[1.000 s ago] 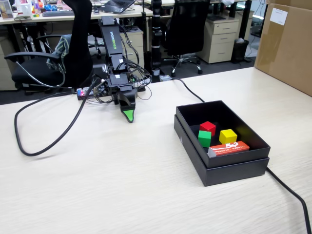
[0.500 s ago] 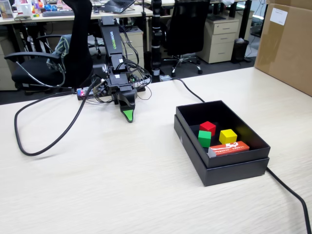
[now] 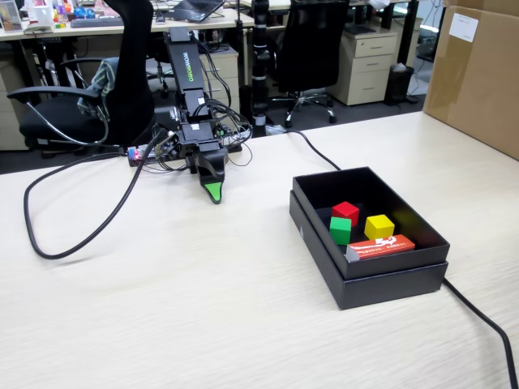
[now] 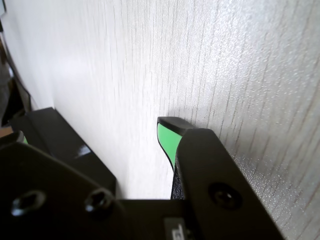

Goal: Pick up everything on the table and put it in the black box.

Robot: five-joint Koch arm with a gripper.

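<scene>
Arm's fingers (image 3: pixel 213 194): resting low at the far left of the desk (image 3: pixel 162 308), tips pointing down at the bare surface; the wrist view (image 4: pixel 167 135) is showing both fingers with a wide gap between them, so they are parted. Black box (image 3: pixel 389 284): sitting well apart to the right. Inside it, left to right: green cube (image 3: pixel 340 230), red cube (image 3: pixel 345 212) just behind it, yellow cube (image 3: pixel 379 227), and an orange-red packet (image 3: pixel 381 247) lying against the near wall.

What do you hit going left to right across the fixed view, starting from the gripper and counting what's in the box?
gripper → green cube → red cube → yellow cube, with the orange-red packet by it → brown cardboard carton. All the cubes sit inside the black box.
</scene>
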